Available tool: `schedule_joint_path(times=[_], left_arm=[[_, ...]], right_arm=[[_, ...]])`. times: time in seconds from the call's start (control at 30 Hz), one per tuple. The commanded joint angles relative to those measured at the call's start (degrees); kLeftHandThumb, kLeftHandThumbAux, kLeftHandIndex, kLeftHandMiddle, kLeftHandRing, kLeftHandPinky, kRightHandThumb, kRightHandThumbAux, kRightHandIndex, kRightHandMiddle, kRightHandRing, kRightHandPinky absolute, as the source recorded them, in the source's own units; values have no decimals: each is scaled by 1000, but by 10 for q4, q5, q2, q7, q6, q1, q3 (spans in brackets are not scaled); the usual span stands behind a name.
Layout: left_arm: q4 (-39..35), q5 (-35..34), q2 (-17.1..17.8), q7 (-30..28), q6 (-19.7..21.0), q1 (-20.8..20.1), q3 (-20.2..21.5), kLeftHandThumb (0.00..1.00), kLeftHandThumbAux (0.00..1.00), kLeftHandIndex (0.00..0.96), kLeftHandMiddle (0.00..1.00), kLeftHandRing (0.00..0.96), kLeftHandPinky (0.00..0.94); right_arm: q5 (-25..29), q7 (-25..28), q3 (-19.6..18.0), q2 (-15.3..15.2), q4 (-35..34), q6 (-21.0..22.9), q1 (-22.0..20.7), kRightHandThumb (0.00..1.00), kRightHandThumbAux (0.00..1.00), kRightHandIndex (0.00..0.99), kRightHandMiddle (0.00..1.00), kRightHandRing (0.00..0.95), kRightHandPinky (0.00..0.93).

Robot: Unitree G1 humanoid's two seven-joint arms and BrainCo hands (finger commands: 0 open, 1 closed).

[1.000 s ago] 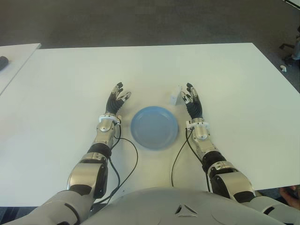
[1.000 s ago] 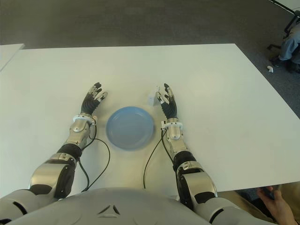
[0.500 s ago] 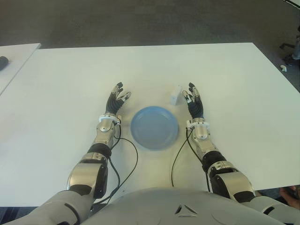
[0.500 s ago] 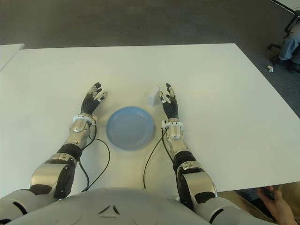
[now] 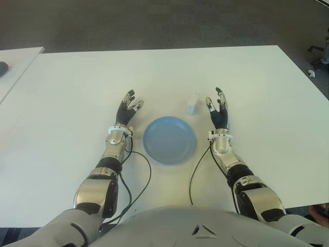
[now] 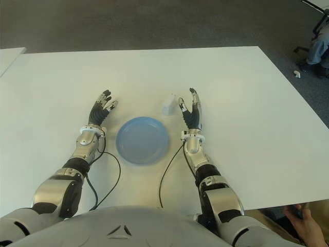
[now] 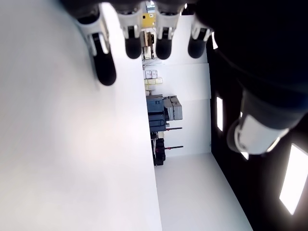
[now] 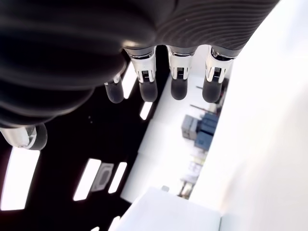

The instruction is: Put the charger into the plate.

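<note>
both hands were over the white table [image 5: 72, 82], one on each side of the blue plate [image 5: 169, 139]. right hand [image 5: 219, 111] was just right of the plate, forearm stretched forward, fingers [image 8: 179, 78] straight and slightly spread, pointing away from the robot, holding nothing. left hand [image 5: 127, 110] showed just left of the plate's far edge, fingers [image 7: 103, 61] also extended and loosely spread, gripping nothing; its wrist view showed the fingertips close above the tabletop, can't tell if touching. black cables [image 5: 138, 177] ran from both wrists back along the table toward the torso.

charger [image 5: 192, 104] was a small white block standing on the table just beyond the plate's far right rim, between the plate and the right hand's fingertips, apart from both. in the right wrist view it [image 8: 168, 211] sat beside the palm with a clear gap to the fingers.

plate held nothing, only bare blue surface.
</note>
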Motion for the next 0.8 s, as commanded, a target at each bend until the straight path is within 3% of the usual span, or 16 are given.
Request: schedule_joint_path(times=[0.03, 0.4, 0.8], left_arm=[[54, 8, -19, -15, 67, 67, -9, 175, 630, 0, 0, 0, 12], [53, 8, -23, -10, 64, 70, -8, 179, 628, 0, 0, 0, 15], [50, 9, -24, -9, 61, 73, -9, 175, 631, 0, 0, 0, 17]], right_arm=[[-38, 2, 28, -16, 0, 38, -1, 408, 184, 0, 0, 0, 0], [-114, 21, 98, -62, 6, 86, -37, 360, 114, 0, 0, 0, 0], [-144, 28, 134, -76, 5, 122, -75, 340, 100, 0, 0, 0, 0]])
